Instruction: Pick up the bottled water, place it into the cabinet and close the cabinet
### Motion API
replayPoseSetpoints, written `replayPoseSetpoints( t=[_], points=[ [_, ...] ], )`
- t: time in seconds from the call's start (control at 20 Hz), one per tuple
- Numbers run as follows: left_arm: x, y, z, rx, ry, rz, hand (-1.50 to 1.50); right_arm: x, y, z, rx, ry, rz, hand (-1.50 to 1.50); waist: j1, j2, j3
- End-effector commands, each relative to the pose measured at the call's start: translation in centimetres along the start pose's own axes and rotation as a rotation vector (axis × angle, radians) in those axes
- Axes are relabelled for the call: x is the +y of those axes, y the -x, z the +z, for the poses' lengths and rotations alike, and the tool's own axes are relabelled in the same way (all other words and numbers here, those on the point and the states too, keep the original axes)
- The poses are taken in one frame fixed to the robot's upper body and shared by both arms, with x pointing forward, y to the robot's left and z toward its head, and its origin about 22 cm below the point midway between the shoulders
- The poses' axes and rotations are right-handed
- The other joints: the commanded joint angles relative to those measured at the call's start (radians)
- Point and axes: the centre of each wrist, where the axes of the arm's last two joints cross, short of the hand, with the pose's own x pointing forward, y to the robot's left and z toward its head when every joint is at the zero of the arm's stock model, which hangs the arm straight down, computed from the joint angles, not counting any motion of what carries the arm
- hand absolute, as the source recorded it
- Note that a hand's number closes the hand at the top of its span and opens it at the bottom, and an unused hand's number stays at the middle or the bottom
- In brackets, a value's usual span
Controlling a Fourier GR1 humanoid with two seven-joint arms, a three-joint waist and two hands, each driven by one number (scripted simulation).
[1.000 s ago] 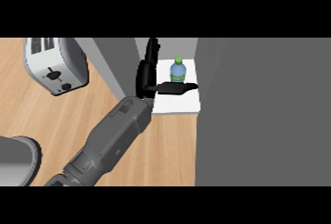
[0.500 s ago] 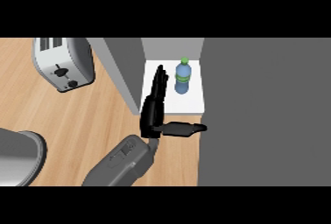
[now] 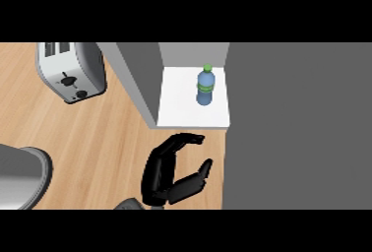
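The bottled water [image 3: 205,88], blue with a green band and cap, stands upright on the white floor of the open cabinet [image 3: 181,112], near its right side. My left hand [image 3: 163,172] is over the wooden counter just in front of the cabinet's opening, well clear of the bottle. It is open, its fingers pointing toward the cabinet with the tips bent to the right and the thumb spread apart. It holds nothing. My right hand does not show.
A silver toaster [image 3: 71,71] sits on the counter [image 3: 87,138] at the upper left. A grey cabinet wall [image 3: 138,83] borders the opening on the left. A broad grey panel [image 3: 298,128] fills the right side. A round grey object [image 3: 22,177] lies at the lower left edge.
My left hand drew back out of the cabinet toward me. The bottle stays standing inside.
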Motion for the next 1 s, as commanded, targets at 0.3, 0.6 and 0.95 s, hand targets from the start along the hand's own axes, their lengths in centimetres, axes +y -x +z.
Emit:
replayPoseSetpoints(
  t=[0.3, 0.6, 0.95],
  points=[
    [7.0, -3.1, 6.7, 0.026, 0.02, -0.04, 1.5, 3.2, -2.3, 0.5, 0.074, -0.204, 0.08, 1.5, -0.015, -0.001, 0.0],
    [10.3, -5.3, 6.5, 0.015, 0.017, -0.082, 1.5, 4.4, -3.0, -1.6, 0.124, -0.429, 0.097, 1.5, -0.006, 0.002, -0.003],
    [13.8, -9.6, 7.5, -0.025, 0.014, -0.048, -1.5, 6.2, -3.5, -1.8, 0.036, -0.472, 0.09, 1.5, -0.006, -0.006, -0.005]
  ],
)
